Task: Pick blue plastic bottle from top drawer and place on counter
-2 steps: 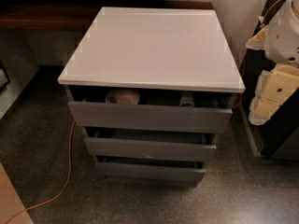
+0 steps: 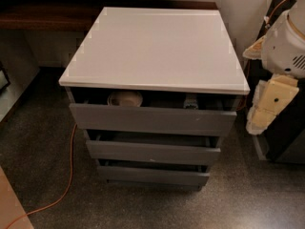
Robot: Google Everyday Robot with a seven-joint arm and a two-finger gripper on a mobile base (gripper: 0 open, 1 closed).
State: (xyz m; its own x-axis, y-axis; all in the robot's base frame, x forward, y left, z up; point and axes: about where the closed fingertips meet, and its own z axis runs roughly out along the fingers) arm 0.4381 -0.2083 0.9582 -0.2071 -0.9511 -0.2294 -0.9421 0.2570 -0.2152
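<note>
Dark speckled flooring (image 2: 38, 142) is being crossed at the left by an orange cable (image 2: 71, 161), and a brown wooden shelf (image 2: 47, 14) is being seen behind it. At the centre, the white counter (image 2: 152, 46) is being carried by a grey cabinet. The top drawer (image 2: 152, 119) is being held slightly open just below the counter. A pale round bowl (image 2: 125, 98) is being kept inside at the left. The blue plastic bottle (image 2: 191, 100) is being kept inside right of centre, only partly visible. At the far right, the gripper (image 2: 264, 109) is being held beside the cabinet, apart from it and level with the top drawer. The gripper is open.
</note>
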